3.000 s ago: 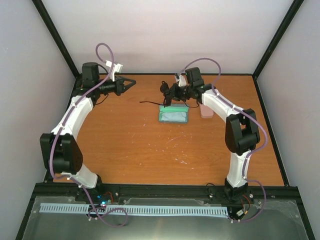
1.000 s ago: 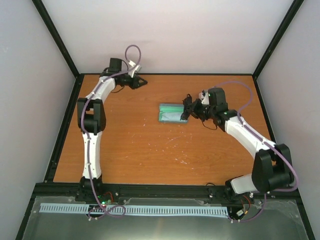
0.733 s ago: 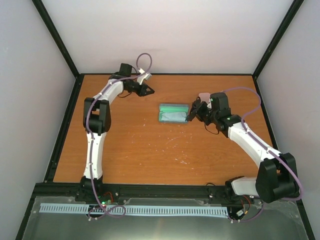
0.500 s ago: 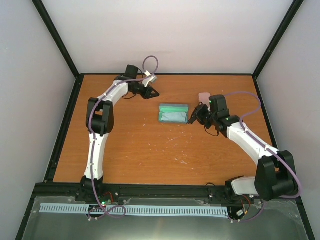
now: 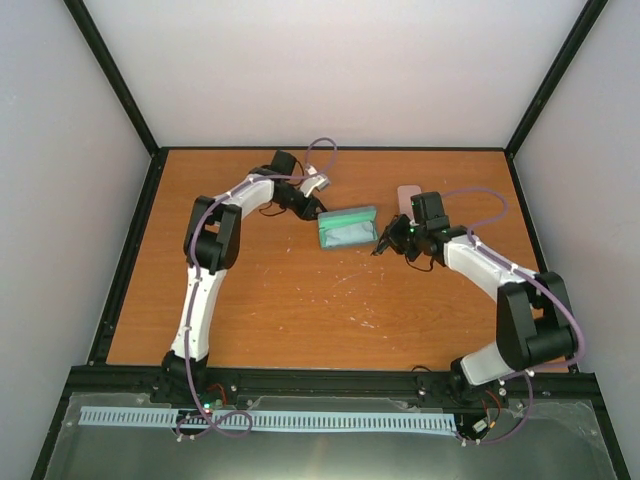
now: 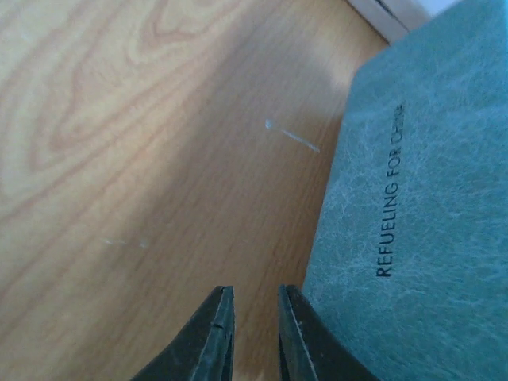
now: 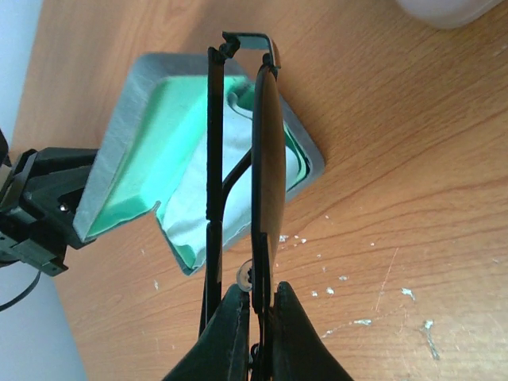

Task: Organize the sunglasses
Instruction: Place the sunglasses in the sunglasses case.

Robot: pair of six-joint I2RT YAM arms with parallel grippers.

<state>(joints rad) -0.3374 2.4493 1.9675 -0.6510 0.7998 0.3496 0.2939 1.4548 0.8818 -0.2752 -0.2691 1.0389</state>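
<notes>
The black sunglasses (image 7: 268, 159) hang folded and edge-on in my right gripper (image 7: 262, 317), which is shut on the frame near the nose pad. They hover just off the near right end of the open blue-grey case (image 7: 311, 163), whose green lining holds a pale cloth (image 7: 198, 210). In the top view the right gripper (image 5: 387, 243) is at the case's (image 5: 348, 228) right end. My left gripper (image 5: 318, 209) is at the case's left end. Its jaws (image 6: 255, 333) stand slightly apart with bare wood between them, and one finger lies against the case lid (image 6: 429, 182).
A pink case (image 5: 406, 196) lies behind the right gripper near the back of the table; its pale end (image 7: 448, 8) shows at the top of the right wrist view. White scuff marks dot the wooden tabletop (image 5: 300, 300) in front of the case.
The left arm has moved slightly toward the near right, to the case's left end, and the case now sits skewed. The right gripper has drawn the sunglasses slightly toward the near right.
</notes>
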